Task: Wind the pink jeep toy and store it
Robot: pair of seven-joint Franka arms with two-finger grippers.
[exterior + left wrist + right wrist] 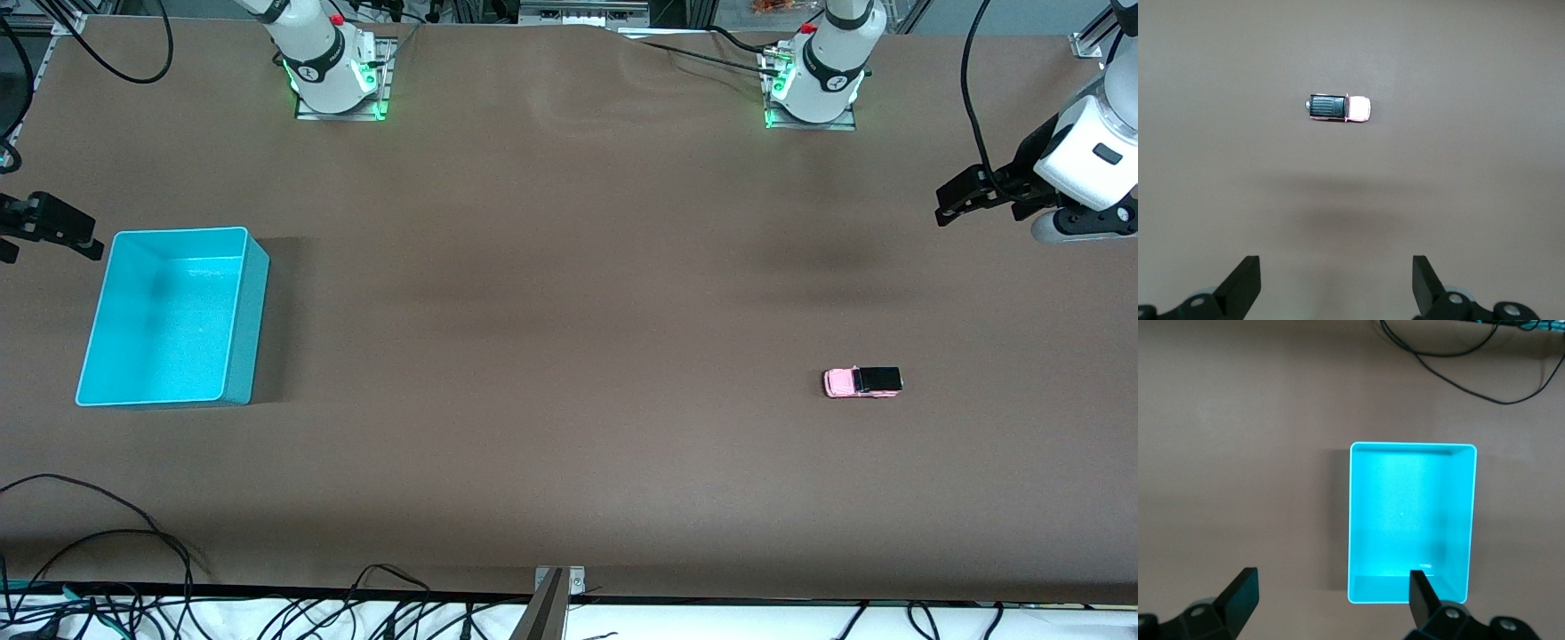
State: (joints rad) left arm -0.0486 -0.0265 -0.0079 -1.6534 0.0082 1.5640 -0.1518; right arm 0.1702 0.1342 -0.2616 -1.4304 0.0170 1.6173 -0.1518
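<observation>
Brown table (569, 293) carries the pink jeep toy (862, 382) toward the left arm's end, well apart from the empty turquoise bin (238, 338); left end effector (1337, 283) hangs spread over bare table near it; right end effector (1331, 597) waits spread by the bin; the jeep looks light, rigid, prone to rolling, best pinched across its sides.

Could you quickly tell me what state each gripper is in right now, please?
Left gripper: open, holding nothing, up above the table with the pink jeep toy below it.
Right gripper: open, holding nothing, by the turquoise bin.
</observation>
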